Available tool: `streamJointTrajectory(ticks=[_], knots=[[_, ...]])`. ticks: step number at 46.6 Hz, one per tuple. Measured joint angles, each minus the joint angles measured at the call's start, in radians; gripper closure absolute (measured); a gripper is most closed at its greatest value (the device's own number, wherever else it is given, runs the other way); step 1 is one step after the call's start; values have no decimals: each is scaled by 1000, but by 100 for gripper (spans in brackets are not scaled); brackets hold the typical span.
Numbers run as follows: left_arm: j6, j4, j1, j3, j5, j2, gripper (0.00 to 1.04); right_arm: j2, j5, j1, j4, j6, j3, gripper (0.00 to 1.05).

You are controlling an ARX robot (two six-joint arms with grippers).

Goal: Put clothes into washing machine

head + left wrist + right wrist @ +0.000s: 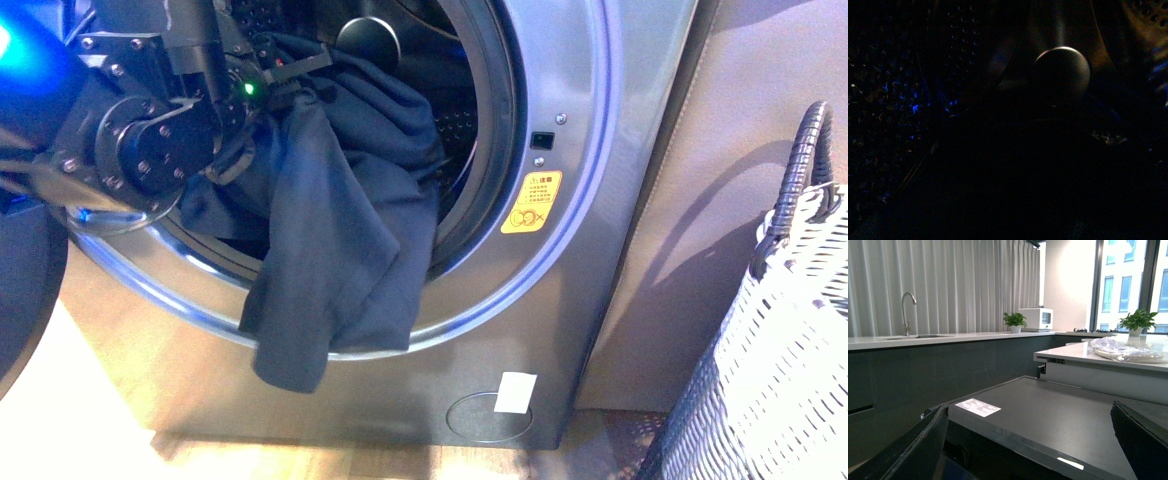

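The silver-grey washing machine [600, 230] fills the front view, its round porthole open. The dark navy clothes [340, 230] hang over the porthole's lower rim, partly inside the drum [455, 125] and partly down the front. My left gripper [275, 75] is at the mouth of the drum, shut on the top of the clothes. The left wrist view is dark. My right gripper [1030, 452] is open and empty, above the machine's dark top panel [1048, 415]; it does not show in the front view.
A white woven basket [780, 350] with a dark handle stands at the right, close to the machine. A yellow warning sticker [531, 202] sits on the door rim. The right wrist view shows a counter with a tap [908, 302] and a white worktop [1098, 357].
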Motion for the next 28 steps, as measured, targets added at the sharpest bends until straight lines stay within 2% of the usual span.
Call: streamJointTrajectory(ticks=[28], knots=[[78,-178,-76,357,-32,193,99,0,0,0,0,0,0,8]])
